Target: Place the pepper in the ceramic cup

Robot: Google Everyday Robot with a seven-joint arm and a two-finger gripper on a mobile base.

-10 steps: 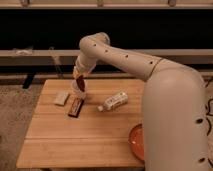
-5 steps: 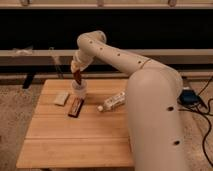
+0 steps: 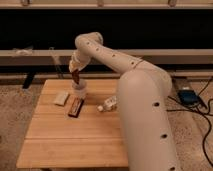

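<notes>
The gripper (image 3: 76, 75) hangs at the back left of the wooden table (image 3: 75, 135), right above the ceramic cup (image 3: 79, 90). A dark red-brown pepper (image 3: 76, 77) sits at the gripper's tip, its lower end just over the cup's rim. The cup is a small pale tumbler and stands upright on the table. The white arm reaches in from the right and hides the table's right side.
A flat brown-and-orange bar (image 3: 75, 106) lies in front of the cup. A pale flat block (image 3: 61, 98) lies to the cup's left. A small white bottle (image 3: 108, 104) lies on its side near the arm. Dark shelving runs behind the table.
The gripper with the pepper has moved left and back, staying above the cup. The arm now fills more of the right side, hiding the orange-red bowl.
</notes>
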